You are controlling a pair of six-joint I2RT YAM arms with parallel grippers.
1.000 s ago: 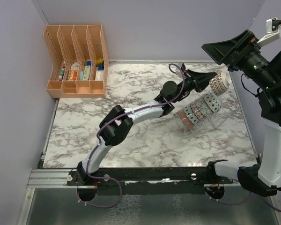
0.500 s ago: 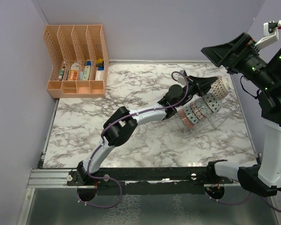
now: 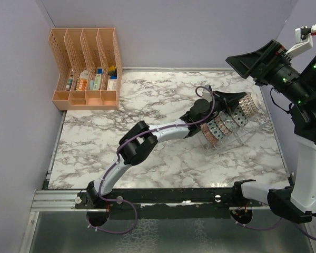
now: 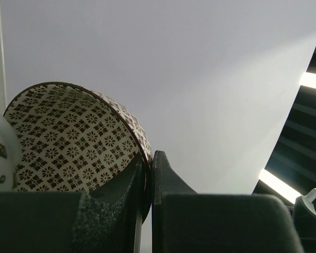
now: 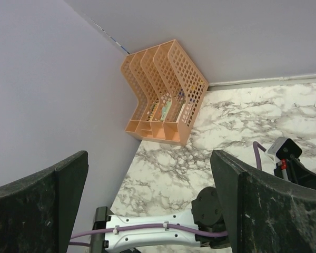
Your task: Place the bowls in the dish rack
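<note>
The clear dish rack (image 3: 241,138) stands at the right of the marble table with several patterned bowls (image 3: 217,128) upright in its slots. My left gripper (image 3: 238,98) reaches over the rack's far end and is shut on the rim of a dark brown-and-white patterned bowl (image 3: 247,105), which it holds at the far end slot. In the left wrist view that bowl (image 4: 68,142) fills the left side, its rim pinched between my fingers (image 4: 166,182). My right gripper (image 3: 253,59) is open and empty, raised high at the right edge, away from the rack.
An orange slotted file organizer (image 3: 87,71) with small items stands in the far left corner; it also shows in the right wrist view (image 5: 166,95). Purple walls close the left and back sides. The left arm (image 3: 158,132) stretches diagonally across the table.
My left gripper has carried the bowl down and toward the near side, from above the rack's far end to the rack's far slot. The right arm has barely moved.
</note>
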